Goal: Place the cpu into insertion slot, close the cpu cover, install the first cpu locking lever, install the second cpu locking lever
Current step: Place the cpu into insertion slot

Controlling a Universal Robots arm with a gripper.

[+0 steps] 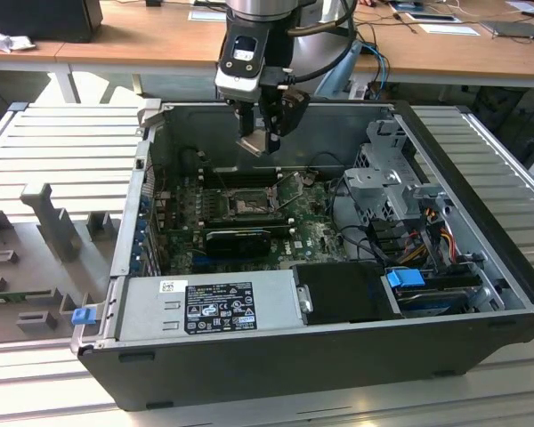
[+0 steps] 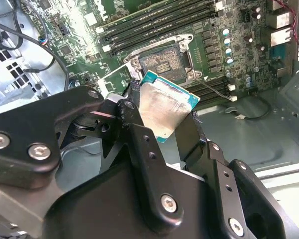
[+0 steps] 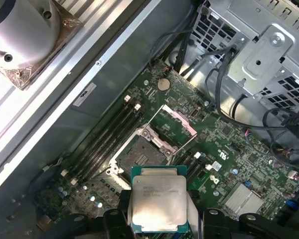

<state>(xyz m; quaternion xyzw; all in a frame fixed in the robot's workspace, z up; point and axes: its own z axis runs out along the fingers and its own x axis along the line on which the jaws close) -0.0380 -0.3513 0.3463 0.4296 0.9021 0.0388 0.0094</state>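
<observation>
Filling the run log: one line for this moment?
gripper: shut on cpu | cpu: not seated | insertion slot: empty | cpu cover: open

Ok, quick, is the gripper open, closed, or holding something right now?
The gripper: jaws closed on the small flat square chip with a pale grey metal top, held above the green motherboard.

The cpu [image 3: 157, 199] in gripper [image 3: 158, 221], above insertion slot [image 3: 139, 155]

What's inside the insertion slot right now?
The insertion slot is empty: bare contacts, no chip. The cpu, clamped in the gripper, covers one edge in the first wrist view.
</observation>
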